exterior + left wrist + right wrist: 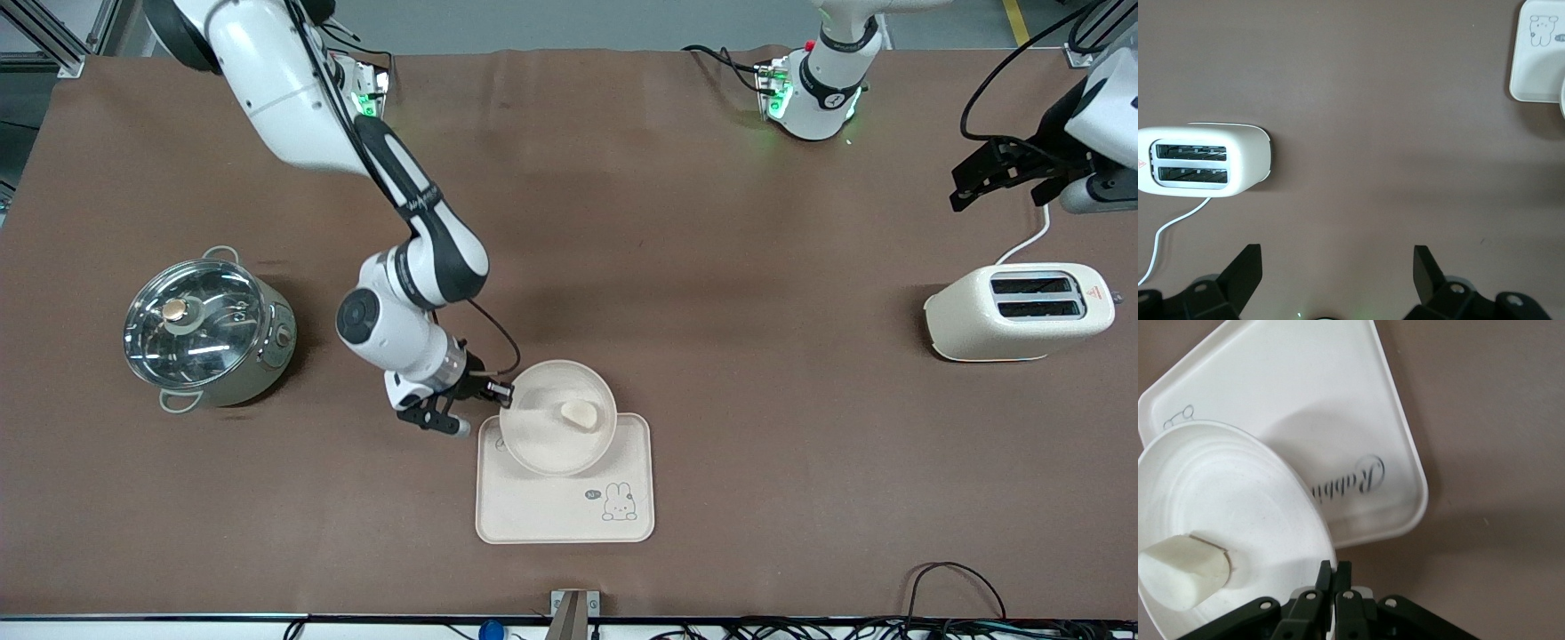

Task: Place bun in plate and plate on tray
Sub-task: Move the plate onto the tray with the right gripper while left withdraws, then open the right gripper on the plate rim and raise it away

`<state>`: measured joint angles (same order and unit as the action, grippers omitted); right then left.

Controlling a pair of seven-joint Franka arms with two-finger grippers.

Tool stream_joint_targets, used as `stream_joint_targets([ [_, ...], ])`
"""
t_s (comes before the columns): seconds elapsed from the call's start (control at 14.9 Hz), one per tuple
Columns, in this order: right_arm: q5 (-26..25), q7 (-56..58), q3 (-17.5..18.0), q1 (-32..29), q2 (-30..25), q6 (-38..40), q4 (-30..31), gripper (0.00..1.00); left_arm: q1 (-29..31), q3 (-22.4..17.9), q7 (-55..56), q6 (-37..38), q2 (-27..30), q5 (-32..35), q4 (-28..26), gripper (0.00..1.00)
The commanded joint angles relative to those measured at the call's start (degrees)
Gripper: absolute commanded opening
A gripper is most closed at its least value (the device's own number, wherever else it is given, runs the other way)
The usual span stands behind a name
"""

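Bun (pixel 578 412) sits in your plate (pixel 544 444) — right claw (pixel 500 391) pinches its rim, over the tray (pixel 533 511). Left claw (pixel 1338 267) waits, spread wide, above the bench (pixel 711 267) near the toaster (pixel 1018 311).

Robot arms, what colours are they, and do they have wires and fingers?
Both arms are glossy white with rounded joints. The right arm has black bands and a thin black cable looping near its wrist. Each gripper is black with two fingers: the right gripper and the left gripper. Green lights glow at both bases.
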<state>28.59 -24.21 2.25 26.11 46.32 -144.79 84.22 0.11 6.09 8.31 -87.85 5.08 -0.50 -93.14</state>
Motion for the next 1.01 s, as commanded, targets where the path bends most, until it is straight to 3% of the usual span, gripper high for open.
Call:
stream_joint_targets([
  [0.0, 1.12, 1.44, 0.38, -2.02, 10.6, 4.25, -16.59, 0.0, -0.02, 1.12, -0.92, -0.31, -0.34, 1.11, 0.59, 1.0],
  [0.2, 0.95, 3.72, 0.12, -2.55, 15.9, 4.43, -23.04, 0.0, 0.24, 2.43, -0.66, -0.13, 0.1, 2.33, 0.5, 1.0],
  [0.34, 1.03, 5.57, 0.03, -3.34, 16.78, 4.26, -23.49, 0.0, 0.33, 2.52, -0.83, 1.09, 0.28, 5.49, 0.5, 1.0],
  [0.67, 0.95, 6.02, 0.03, -4.23, 17.31, 4.34, -24.37, 0.01, 0.33, 2.52, -0.57, 1.1, 0.1, 4.72, 0.59, 1.0],
  [0.74, 1.03, 6.02, 0.12, -4.23, 17.31, 4.34, -24.37, 0.07, 0.33, 2.52, -0.75, 1.1, 0.1, 4.71, 0.59, 1.0],
  [0.81, 1.12, 6.02, 0.21, -4.23, 17.31, 4.26, -24.37, 0.23, 0.33, 2.52, -0.83, 1.1, 0.1, 4.71, 0.59, 1.0],
  [0.87, 1.21, 6.02, 0.47, -4.58, 17.23, 4.26, -24.37, 0.49, 0.42, 2.52, -1.01, 1.1, 0.19, 4.71, 0.68, 1.0],
  [0.94, 1.56, 5.93, 0.65, -4.75, 17.14, 4.26, -24.37, 0.61, 0.51, 2.52, -1.1, 1.1, 0.28, 4.63, 0.68, 1.0],
])
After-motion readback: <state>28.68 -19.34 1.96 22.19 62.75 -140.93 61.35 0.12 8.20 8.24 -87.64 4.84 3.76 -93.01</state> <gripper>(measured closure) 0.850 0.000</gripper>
